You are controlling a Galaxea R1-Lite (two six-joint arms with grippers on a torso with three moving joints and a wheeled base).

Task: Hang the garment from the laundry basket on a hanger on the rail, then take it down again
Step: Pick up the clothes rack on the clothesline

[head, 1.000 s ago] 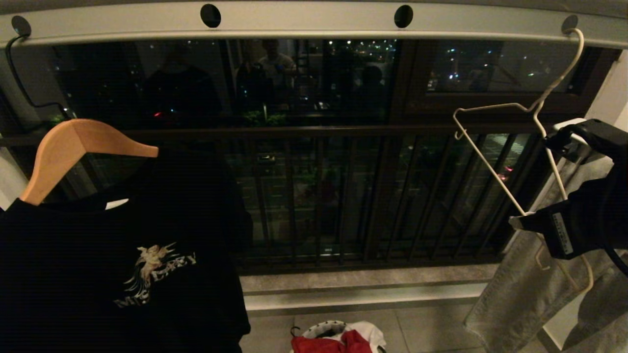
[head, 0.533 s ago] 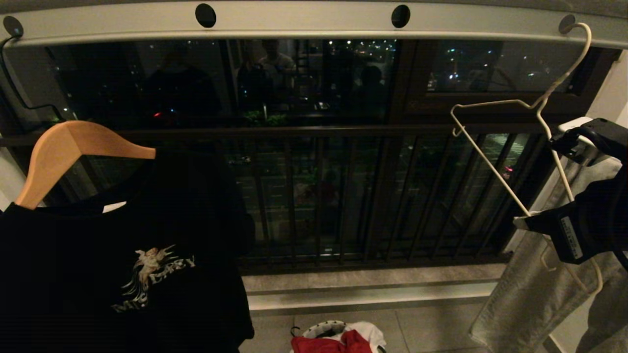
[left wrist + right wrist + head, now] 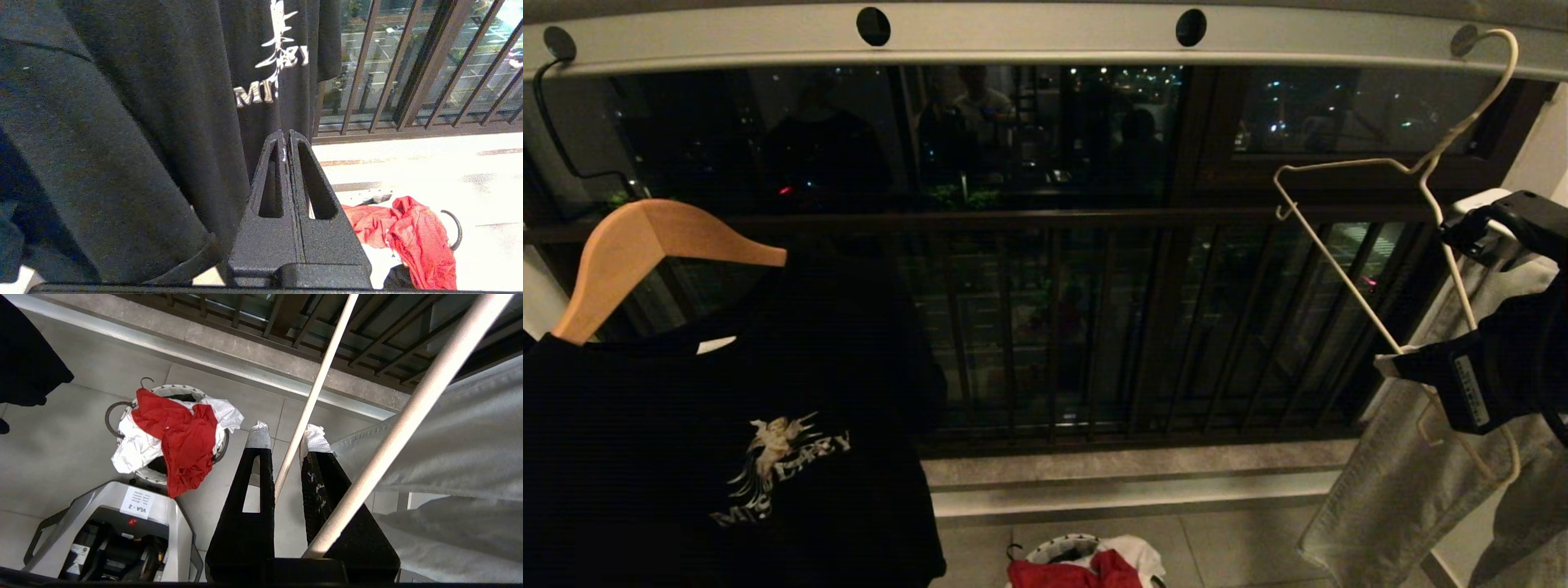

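The white wire hanger [image 3: 1339, 261] hangs tilted, its hook in the rightmost hole of the rail [image 3: 1045, 37]. My right gripper [image 3: 1387, 365] is at the far right, shut on the hanger's bottom bar. In the right wrist view the hanger wire [image 3: 310, 404] runs between my taped fingertips [image 3: 258, 435] of that gripper [image 3: 286, 437]. The red garment [image 3: 1086, 572] lies crumpled in the laundry basket [image 3: 1062, 545] on the floor below, also seen as the garment [image 3: 179, 441] over the basket rim [image 3: 163, 390]. My left gripper [image 3: 286, 136] is parked, shut and empty, beside black cloth.
A black T-shirt [image 3: 727, 425] on a wooden hanger [image 3: 637, 245] fills the left. Grey cloth [image 3: 1405, 490] hangs behind my right arm. A dark railing [image 3: 1054, 327] stands ahead. A white cloth [image 3: 135, 449] lies in the basket, next to my base [image 3: 114, 531].
The hanger's hook has lifted and swung slightly rightward at the rail hole. My right gripper keeps its hold and has hardly moved. The left arm is still.
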